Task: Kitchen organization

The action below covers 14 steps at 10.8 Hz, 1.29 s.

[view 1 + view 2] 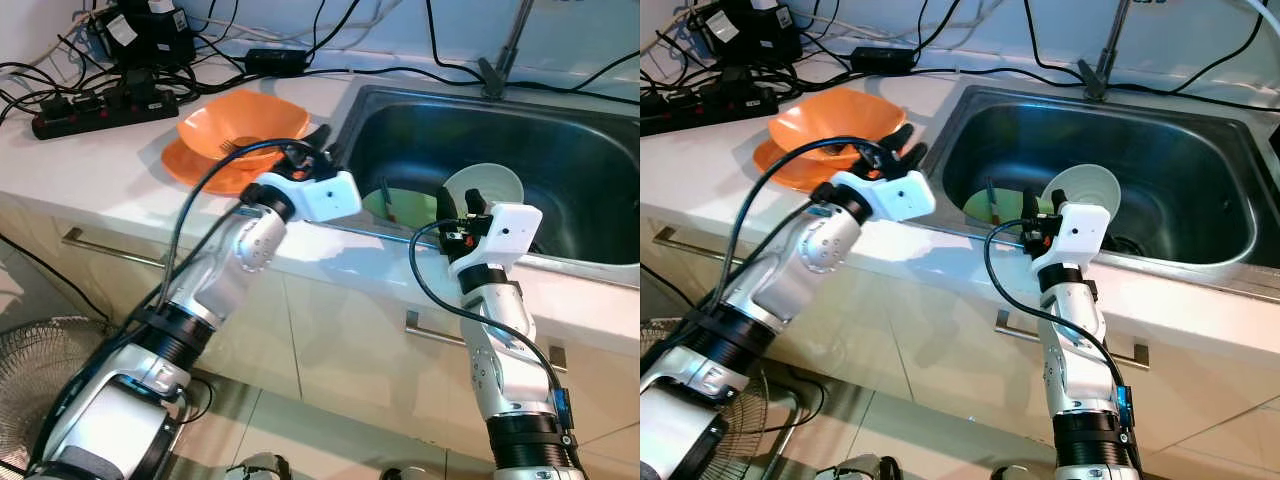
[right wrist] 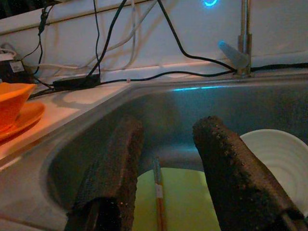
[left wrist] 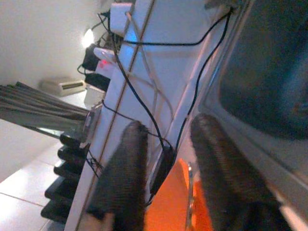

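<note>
An orange bowl (image 1: 243,125) sits on an orange plate (image 1: 185,165) on the white counter, with a fork (image 1: 232,147) lying in it. My left gripper (image 1: 318,140) hovers open at the bowl's right rim, beside the sink (image 1: 580,170). In the sink lie a green plate (image 1: 415,207) with a thin reddish chopstick (image 1: 388,198) on it and a white bowl (image 1: 490,185) tipped on its side. My right gripper (image 2: 163,139) is open at the sink's front edge, pointing over the green plate (image 2: 183,192), with the white bowl (image 2: 274,154) just beyond one finger.
A black power strip (image 1: 100,105) and tangled cables cover the back left of the counter. The faucet (image 1: 505,50) stands behind the sink. Drawer handles (image 1: 100,245) run below the counter edge, and a floor fan (image 1: 40,370) stands at the lower left.
</note>
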Tool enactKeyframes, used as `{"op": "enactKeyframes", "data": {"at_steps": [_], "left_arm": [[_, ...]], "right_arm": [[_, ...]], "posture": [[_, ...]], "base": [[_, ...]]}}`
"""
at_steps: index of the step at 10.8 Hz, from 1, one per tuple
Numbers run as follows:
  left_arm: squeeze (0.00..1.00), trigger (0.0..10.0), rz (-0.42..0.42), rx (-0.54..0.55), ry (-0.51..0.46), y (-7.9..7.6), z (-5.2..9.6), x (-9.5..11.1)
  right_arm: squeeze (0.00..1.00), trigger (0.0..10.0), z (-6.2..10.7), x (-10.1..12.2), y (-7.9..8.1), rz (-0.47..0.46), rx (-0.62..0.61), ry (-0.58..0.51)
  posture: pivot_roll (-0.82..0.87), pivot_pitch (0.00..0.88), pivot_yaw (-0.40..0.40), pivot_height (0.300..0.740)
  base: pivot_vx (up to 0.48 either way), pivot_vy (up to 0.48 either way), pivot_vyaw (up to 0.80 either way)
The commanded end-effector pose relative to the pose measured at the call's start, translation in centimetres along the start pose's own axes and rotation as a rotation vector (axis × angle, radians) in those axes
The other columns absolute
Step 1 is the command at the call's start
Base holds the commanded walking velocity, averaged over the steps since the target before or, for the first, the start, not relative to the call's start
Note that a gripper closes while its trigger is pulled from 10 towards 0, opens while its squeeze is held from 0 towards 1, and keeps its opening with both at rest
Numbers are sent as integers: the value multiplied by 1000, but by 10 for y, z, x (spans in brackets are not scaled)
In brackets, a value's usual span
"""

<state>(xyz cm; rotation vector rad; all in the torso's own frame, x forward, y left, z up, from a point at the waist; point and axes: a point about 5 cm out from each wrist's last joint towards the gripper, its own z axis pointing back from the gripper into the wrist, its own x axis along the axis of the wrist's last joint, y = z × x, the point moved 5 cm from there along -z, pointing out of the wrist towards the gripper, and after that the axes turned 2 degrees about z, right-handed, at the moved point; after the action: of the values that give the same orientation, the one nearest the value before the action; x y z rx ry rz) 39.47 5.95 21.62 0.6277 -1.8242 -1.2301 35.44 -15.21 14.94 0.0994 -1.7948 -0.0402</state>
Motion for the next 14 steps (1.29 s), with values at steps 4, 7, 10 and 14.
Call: {"op": "enactKeyframes", "data": {"at_steps": [4,7,10,14], "left_arm": [[1000,10000,-6,-33,52,0,1,-13],[459,10000,-47,-58,117,-3,1,-27],[0,10000,-76,-56,194,3,0,-44],[0,10000,-77,-71,245,1,-6,-54]], "right_arm": [[0,10000,1,-7,-2,-8,-13,33],[0,10000,1,-7,-3,-9,-19,33],[0,10000,0,-8,-2,-12,-16,34],[0,10000,0,-7,-2,-11,-20,33]], "posture": [[31,52,36,740],[31,54,38,740],[33,56,38,740],[28,63,39,740]], "base": [[0,0,0],[0,0,0],[0,0,0],[0,0,0]]}}
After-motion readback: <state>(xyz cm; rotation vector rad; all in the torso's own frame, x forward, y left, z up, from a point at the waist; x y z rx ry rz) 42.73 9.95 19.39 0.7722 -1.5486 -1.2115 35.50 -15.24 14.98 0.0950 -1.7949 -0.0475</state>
